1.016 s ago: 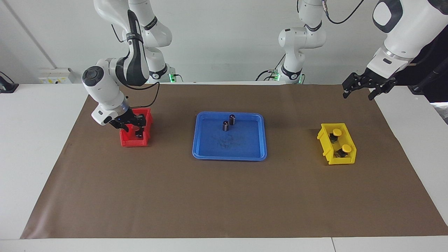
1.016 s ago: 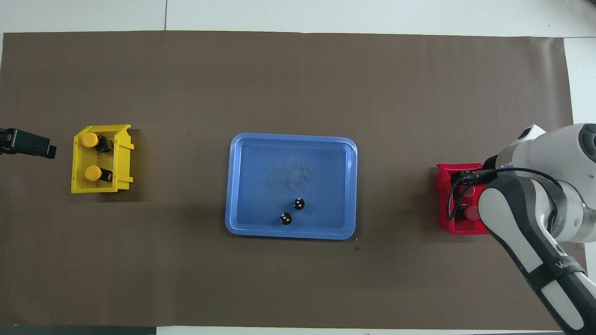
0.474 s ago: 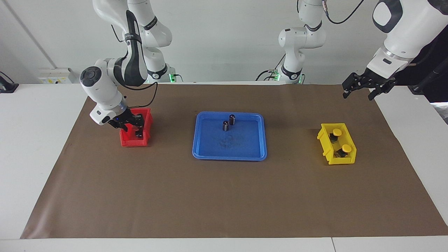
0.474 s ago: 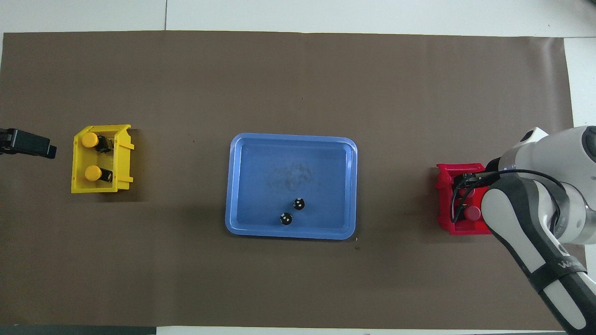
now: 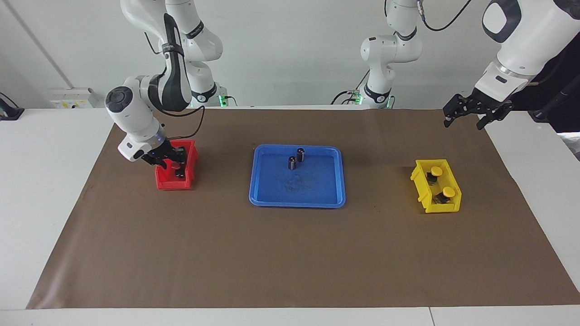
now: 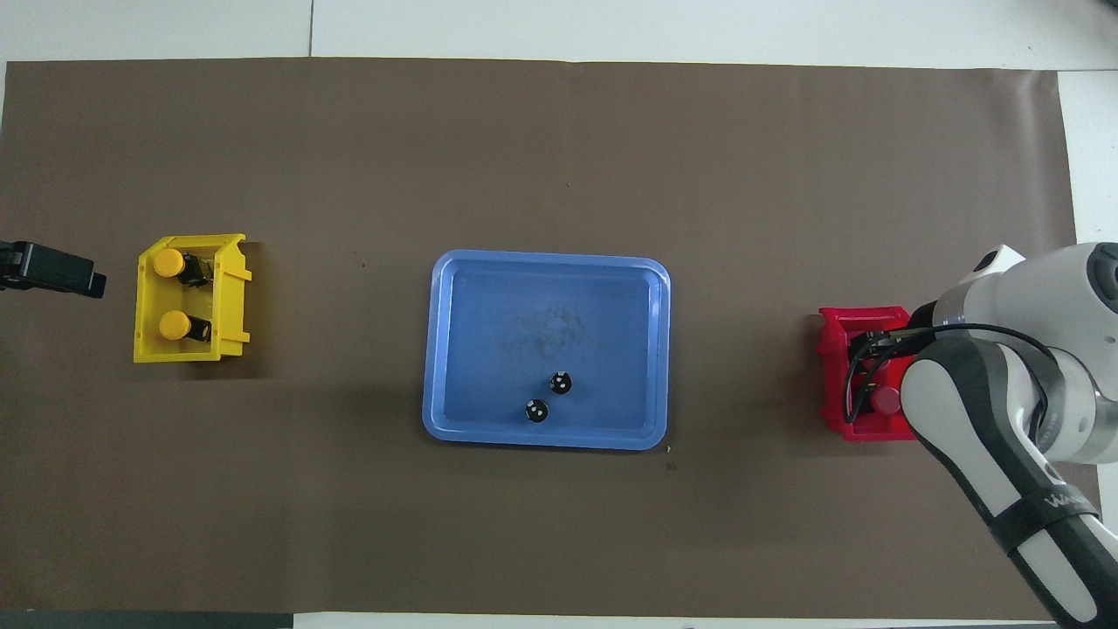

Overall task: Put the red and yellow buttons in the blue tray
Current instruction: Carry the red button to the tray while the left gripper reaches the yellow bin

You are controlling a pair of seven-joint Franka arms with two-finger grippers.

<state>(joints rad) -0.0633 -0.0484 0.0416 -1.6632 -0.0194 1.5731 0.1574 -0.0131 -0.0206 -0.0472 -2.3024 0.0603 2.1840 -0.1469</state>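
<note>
The blue tray point(image 5: 297, 203) lies at the table's middle, also in the overhead view point(image 6: 541, 297). Two yellow buttons point(image 5: 436, 170) point(image 5: 448, 191) lie in the yellow bin point(image 5: 423, 192) toward the left arm's end, also overhead point(image 6: 169, 262) point(image 6: 175, 325). My right gripper point(image 5: 171, 164) is down in the red bin point(image 5: 172, 184). One red button point(image 6: 886, 400) shows in that bin; my right arm hides the other. My left gripper point(image 5: 471, 113) hangs open and empty over the table's edge near the yellow bin.
Two dark grey capless cylinders point(image 5: 300, 155) point(image 5: 292, 163) stand in the tray at its side nearer the robots, also overhead point(image 6: 561, 382) point(image 6: 536, 410). A brown mat point(image 5: 290, 253) covers the table.
My right gripper has shifted slightly inside the red bin, and one red cap shows more fully from above. The left arm has not moved.
</note>
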